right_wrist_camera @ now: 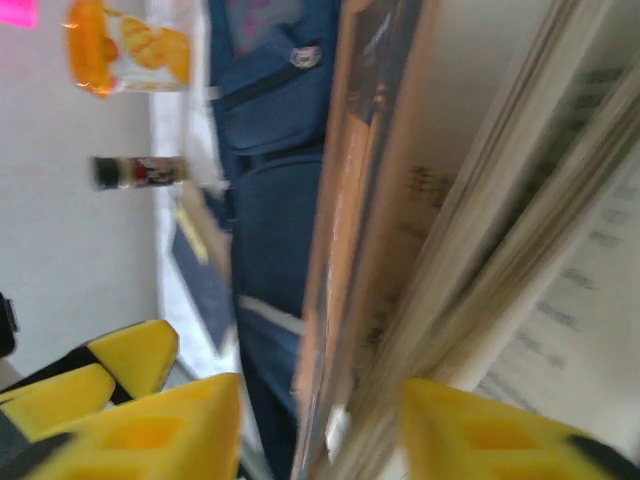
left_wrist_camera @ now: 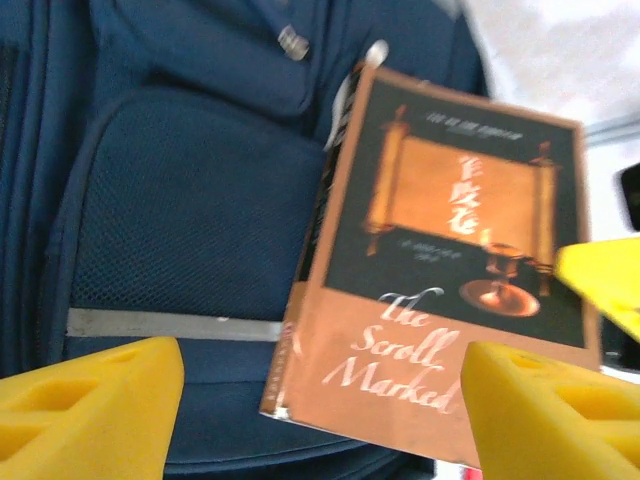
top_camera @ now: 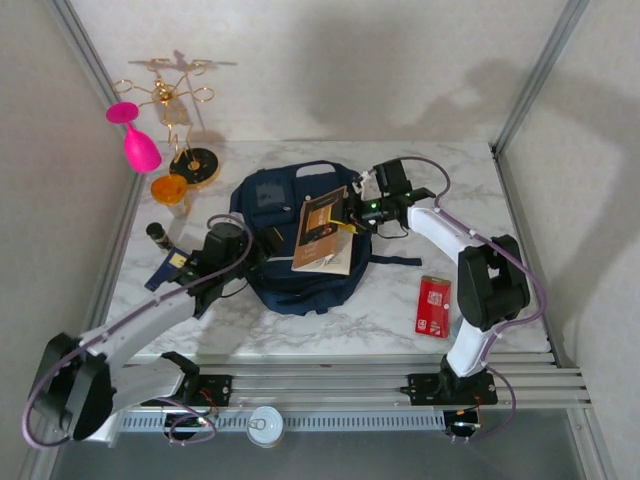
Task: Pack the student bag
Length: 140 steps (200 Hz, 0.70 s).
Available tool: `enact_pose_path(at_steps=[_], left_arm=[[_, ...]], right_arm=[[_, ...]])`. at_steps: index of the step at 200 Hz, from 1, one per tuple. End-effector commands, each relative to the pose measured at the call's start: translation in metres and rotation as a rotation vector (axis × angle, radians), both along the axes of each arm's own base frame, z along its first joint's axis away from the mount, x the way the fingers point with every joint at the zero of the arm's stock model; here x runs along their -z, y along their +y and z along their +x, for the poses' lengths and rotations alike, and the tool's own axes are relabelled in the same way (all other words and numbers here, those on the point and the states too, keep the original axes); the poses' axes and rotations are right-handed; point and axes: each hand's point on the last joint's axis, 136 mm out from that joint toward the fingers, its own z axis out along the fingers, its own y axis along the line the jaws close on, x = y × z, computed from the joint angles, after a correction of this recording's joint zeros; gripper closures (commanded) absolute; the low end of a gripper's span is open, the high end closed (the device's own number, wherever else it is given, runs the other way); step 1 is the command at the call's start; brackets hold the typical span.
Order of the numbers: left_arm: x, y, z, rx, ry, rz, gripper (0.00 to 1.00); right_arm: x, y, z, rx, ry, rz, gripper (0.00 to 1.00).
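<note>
The navy student bag lies flat in the middle of the table, front pocket up. An orange-brown book titled "The Scroll Marked" is tilted over the bag, its pages fanning below the cover. My right gripper is opening at the book's right edge; in the right wrist view the book sits between its yellow fingers. My left gripper hovers open over the bag's left side. In the left wrist view the book hangs above the bag, beyond the open left gripper.
A red packet lies right of the bag. At the left are an orange-lidded jar, a dark tube and a blue booklet. A pink goblet and a gold rack stand at the back left.
</note>
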Motion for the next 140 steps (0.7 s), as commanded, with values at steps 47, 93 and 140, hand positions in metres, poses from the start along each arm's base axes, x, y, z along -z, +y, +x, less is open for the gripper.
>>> enact_pose_path(at_steps=[47, 93, 140], left_arm=[[0.017, -0.055, 0.024, 0.197, 0.021, 0.025, 0.35], [0.046, -0.070, 0.021, 0.247, 0.074, 0.056, 0.44], [0.078, -0.059, 0.012, 0.219, 0.141, 0.144, 0.51]], right_arm=[[0.040, -0.036, -0.010, 0.080, -0.006, -0.196, 0.25], [0.063, -0.021, -0.014, 0.066, 0.041, -0.132, 0.21], [0.041, 0.006, -0.024, -0.007, 0.038, 0.039, 0.19]])
